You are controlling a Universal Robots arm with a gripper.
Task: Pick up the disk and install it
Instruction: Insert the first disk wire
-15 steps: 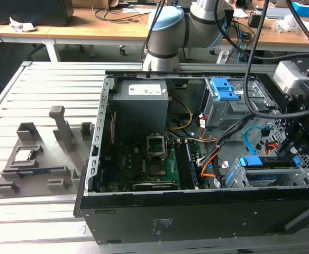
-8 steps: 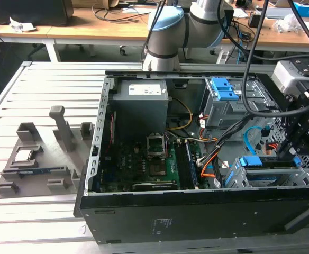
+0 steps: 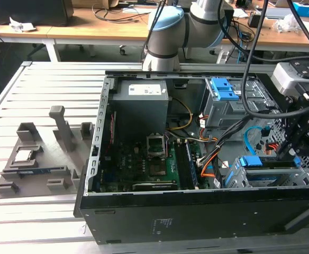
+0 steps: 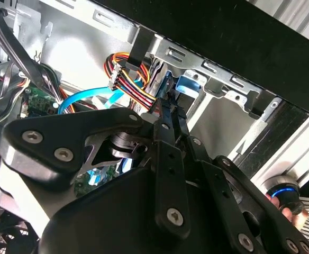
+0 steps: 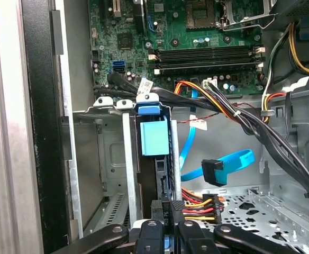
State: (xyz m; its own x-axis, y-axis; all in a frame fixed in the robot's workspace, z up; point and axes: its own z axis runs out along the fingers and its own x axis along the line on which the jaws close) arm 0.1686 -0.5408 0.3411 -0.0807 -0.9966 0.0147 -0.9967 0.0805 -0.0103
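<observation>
At about four o'clock in the exterior view, the gripper [image 3: 294,151] was seen lowered into the open case [image 3: 197,211], over the metal cage [image 3: 302,177] in that corner. The disk [image 3: 268,165] was lodged in the cage, its blue carrier showing along the cage's upper edge. The case also held a power supply [image 3: 141,106] at eleven o'clock, a board [image 3: 144,164] at seven o'clock, and loose cables [image 3: 218,153] strung across the middle.

In the second wrist view, the two fingers were drawn together to a narrow point just beside the carrier's blue end, with the cage wall close behind.

In the first wrist view, the disk [image 5: 154,136] was seen edge-on in a cage slot, and the jaws appeared clenched on the thin end nearest the gripper [image 5: 166,207]. The neighbouring slots held nothing that could be seen. A blue data cable [image 5: 218,168] and a striped power plug [image 5: 202,203] lay just beside the slot, apart from the disk.

The disk was judged stiff, dense for its bulk and sensitive to knocks, with smooth metal faces likely to slip. The narrow end or the plastic carrier rails were judged the better places to be gripped, since the carrier could flex if squeezed hard.
</observation>
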